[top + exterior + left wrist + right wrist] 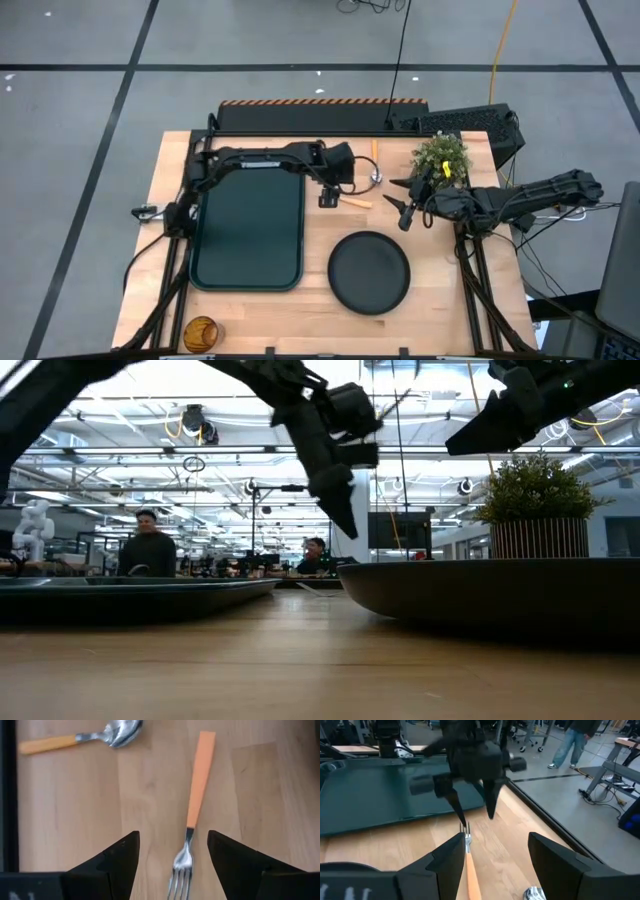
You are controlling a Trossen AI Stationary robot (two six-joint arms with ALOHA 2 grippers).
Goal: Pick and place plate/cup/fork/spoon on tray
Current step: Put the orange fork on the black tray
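The fork (192, 815) lies flat on the wooden table, its orange handle (357, 202) pointing toward the right edge. My left gripper (327, 197) is open and hangs over the fork's tine end, one finger on either side and not touching, as the right wrist view (476, 819) shows. The spoon (107, 735) lies on the table just beyond the fork (374, 165). My right gripper (400, 205) is open and empty, in the air to the right of the fork. The tray (247, 230) lies at left, the plate (369, 271) at near centre, and the cup (203, 333) at the near left corner.
A potted plant (441, 157) stands at the far right, beside a black keyboard (465, 122). Bare wood lies between the tray and the plate. People show in the room behind the table in the low view (148, 545).
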